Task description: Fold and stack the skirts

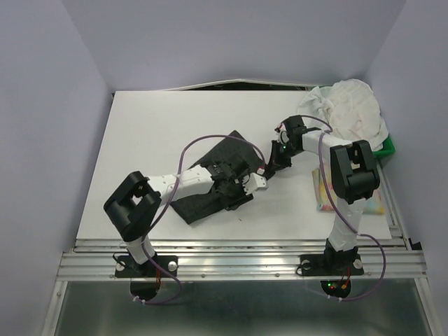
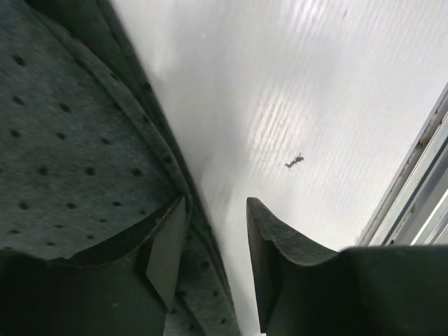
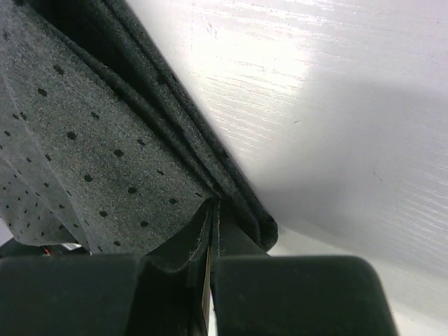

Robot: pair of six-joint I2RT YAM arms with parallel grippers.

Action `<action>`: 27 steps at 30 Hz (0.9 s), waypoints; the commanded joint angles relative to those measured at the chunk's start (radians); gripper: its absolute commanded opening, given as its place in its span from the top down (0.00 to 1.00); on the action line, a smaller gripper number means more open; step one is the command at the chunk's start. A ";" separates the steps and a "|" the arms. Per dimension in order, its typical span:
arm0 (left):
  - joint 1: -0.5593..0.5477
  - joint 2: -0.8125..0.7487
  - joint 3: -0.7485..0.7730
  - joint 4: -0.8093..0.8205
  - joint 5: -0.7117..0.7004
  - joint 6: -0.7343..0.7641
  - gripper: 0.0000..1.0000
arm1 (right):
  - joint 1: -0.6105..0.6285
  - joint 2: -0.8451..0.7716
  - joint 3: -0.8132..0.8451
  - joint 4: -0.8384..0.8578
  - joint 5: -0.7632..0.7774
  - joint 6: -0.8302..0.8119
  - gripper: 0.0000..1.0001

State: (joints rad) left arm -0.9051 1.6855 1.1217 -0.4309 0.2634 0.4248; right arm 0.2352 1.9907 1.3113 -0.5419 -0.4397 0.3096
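Observation:
The dark charcoal speckled skirt (image 1: 206,182) lies folded in the middle of the table. My left gripper (image 1: 243,187) is over its near right edge. In the left wrist view it (image 2: 215,210) stands open, with the skirt's (image 2: 70,140) folded edge running under the left finger and bare table under the right one. My right gripper (image 1: 278,159) sits low at the skirt's far right corner. There its jaws (image 3: 213,210) are shut on the dotted cloth's (image 3: 91,140) layered edge. The white crinkly skirt (image 1: 350,112) is bunched at the back right. The yellow floral skirt (image 1: 323,194) lies flat beneath the right arm.
A green tray (image 1: 387,147) peeks out under the white skirt at the right edge. The table's (image 1: 161,133) near edge meets an aluminium rail (image 1: 238,245). A small dark speck (image 2: 294,162) lies on the table near the left gripper.

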 commanded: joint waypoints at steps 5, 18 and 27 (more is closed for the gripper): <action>0.055 -0.220 -0.063 -0.042 -0.010 -0.003 0.47 | 0.001 0.014 0.057 0.002 0.139 -0.066 1.00; 0.299 -0.341 -0.270 -0.108 -0.090 0.137 0.67 | -0.017 0.048 0.226 -0.024 0.262 -0.236 0.99; 0.319 -0.166 -0.372 -0.015 -0.204 0.210 0.83 | -0.017 0.290 0.537 -0.009 0.302 -0.297 0.97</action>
State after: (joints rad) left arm -0.5953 1.4479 0.7788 -0.4313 0.1310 0.5903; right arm 0.2264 2.2089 1.7161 -0.5873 -0.2089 0.0689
